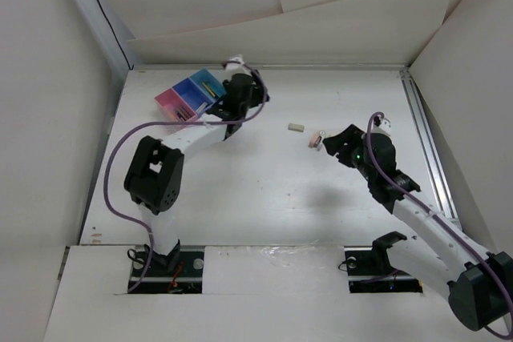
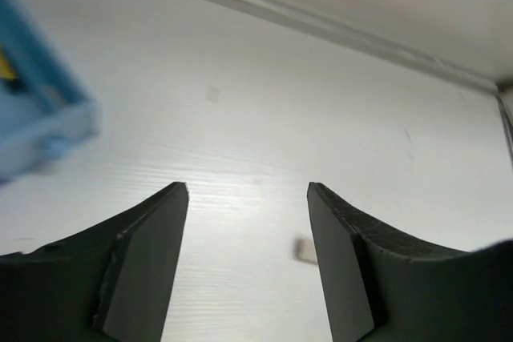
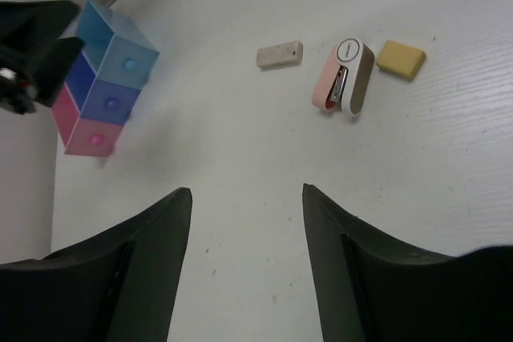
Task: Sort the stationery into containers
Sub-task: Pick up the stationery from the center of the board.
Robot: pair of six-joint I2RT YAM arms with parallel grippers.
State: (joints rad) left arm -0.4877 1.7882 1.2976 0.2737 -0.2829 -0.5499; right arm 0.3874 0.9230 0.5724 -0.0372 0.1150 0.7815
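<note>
Both grippers stand with jaws spread and empty; the right gripper (image 3: 244, 194) hangs just short of one pink-and-beige stapler (image 3: 345, 78). Two erasers flank the stapler, one beige eraser (image 3: 280, 54) near its left, one yellow eraser (image 3: 401, 59) just beside its right; well left of the stapler stand three joined boxes (image 3: 100, 90), the left gripper (image 2: 248, 190) beside them.

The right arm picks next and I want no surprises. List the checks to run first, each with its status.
1. Right gripper open, empty: ok.
2. Left gripper open, empty: ok.
3. Beige eraser lies apart from the stapler: ok.
4. Yellow eraser clear of the stapler: cannot tell, they lie very close.
5. Approach to the containers clear: not ok, the left gripper sits right at their light-blue end in the top view.
</note>
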